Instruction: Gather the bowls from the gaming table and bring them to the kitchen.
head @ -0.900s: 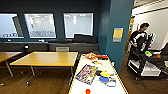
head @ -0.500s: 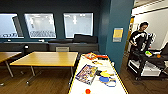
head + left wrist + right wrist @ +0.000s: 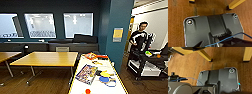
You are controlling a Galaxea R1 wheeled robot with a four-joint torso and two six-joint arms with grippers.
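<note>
The gaming table (image 3: 100, 88), long and white-topped with a thin yellow edge, runs away from me at the lower middle of the head view. On it lie a blue paddle (image 3: 103, 79), a yellow paddle (image 3: 105, 74), a colourful flat box (image 3: 86, 73), red items (image 3: 91, 56) at the far end and a small orange ball (image 3: 87, 91). I cannot make out the bowls among these things. The kitchen is out of view. Both wrist views look down past the robot's dark plate at the brown floor.
A wooden table (image 3: 47, 58) stands left of the gaming table, with another at the far left. A teal pillar (image 3: 117, 30) rises just right of it. Beyond the pillar a person (image 3: 138, 37) stands behind a dark cart (image 3: 147, 65). Yellow table legs (image 3: 205, 55) show over the floor.
</note>
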